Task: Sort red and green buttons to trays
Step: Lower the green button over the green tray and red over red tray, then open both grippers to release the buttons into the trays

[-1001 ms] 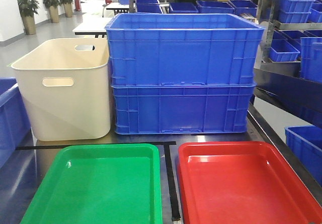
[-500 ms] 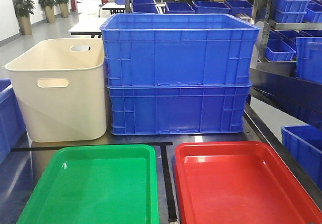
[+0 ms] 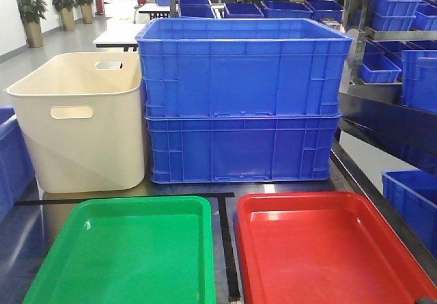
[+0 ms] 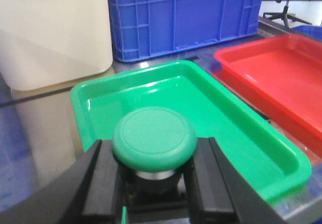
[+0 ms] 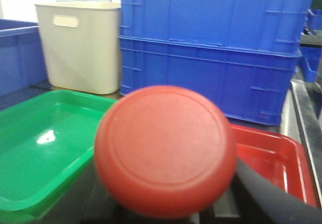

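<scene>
Trays fill the foreground of the front view for you: green tray (image 3: 130,249) on the left, red tray (image 3: 328,249) on the right, side by side with a strip of black tape (image 3: 227,249) running between them. Behind them stand two stacked blue crates (image 3: 242,99) and, to their left, a cream tub (image 3: 78,126) with handle slots. The buttons and grippers show only in the wrist views.

In the left wrist view you find the left gripper (image 4: 156,183) clamped on the green button (image 4: 153,138), a dark finger pressed to each side of its black body. Its axis runs up the picture, round cap uppermost and tipped toward the lens. It sits in front of the green tray's near end, and the red tray lies off to the right.

In the right wrist view the red button (image 5: 166,151) crowds the frame, blurred. Its mushroom cap faces the lens, so you look almost straight down its axis. The right gripper (image 5: 166,216) grasps it, with dark fingers reaching in under the cap from both sides; the cap hides the body. Behind it you see the red tray's corner to the right and the green tray to the left
</scene>
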`<state>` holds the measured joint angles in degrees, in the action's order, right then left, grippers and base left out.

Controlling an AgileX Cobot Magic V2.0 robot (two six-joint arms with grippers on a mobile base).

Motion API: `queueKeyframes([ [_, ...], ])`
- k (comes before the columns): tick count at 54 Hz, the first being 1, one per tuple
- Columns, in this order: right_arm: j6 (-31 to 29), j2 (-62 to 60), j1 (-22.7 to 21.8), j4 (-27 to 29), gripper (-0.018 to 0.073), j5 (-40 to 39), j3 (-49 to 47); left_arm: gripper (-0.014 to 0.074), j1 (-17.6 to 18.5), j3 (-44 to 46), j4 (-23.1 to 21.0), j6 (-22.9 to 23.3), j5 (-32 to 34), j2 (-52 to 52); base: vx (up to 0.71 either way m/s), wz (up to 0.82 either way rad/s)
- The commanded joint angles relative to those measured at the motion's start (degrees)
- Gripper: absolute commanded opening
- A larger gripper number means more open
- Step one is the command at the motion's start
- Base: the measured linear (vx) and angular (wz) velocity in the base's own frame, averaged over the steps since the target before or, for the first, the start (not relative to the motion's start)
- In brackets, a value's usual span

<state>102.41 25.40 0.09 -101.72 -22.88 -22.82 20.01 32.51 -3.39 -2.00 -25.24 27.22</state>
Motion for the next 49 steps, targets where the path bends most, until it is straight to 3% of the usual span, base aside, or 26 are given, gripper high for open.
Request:
queueKeyframes([
  [1,0.07,4.21,-0.21,1.91,-0.0010,8.00,-2.05,0.0000,0.38,1.88,-1.41,0.19,8.51,2.87,0.00,0.00],
  [9,-1.64,13.10,-0.21,3.38,-0.0010,7.36,-4.98,0.0000,0.38,1.88,-1.85,-0.37,16.56,11.67,0.00,0.00],
  [21,-10.80,29.54,-0.21,4.47,-0.0010,1.09,-13.34,0.0000,0.38,1.93,-2.04,-1.24,34.35,27.88,0.00,0.00],
  [22,-13.05,37.32,-0.09,6.83,-0.0010,0.89,-16.98,0.0000,0.38,2.04,-2.04,0.95,37.67,34.28,0.00,0.00],
  [30,-17.67,46.15,-0.09,8.90,-0.0010,0.32,-21.61,0.0000,0.43,2.04,-0.79,4.18,41.25,40.50,0.00,0.00],
  [49,-27.70,61.23,-0.09,9.84,0.0010,-5.04,-28.10,0.0006,0.43,2.04,-0.76,4.31,52.26,49.54,0.00,0.00],
])
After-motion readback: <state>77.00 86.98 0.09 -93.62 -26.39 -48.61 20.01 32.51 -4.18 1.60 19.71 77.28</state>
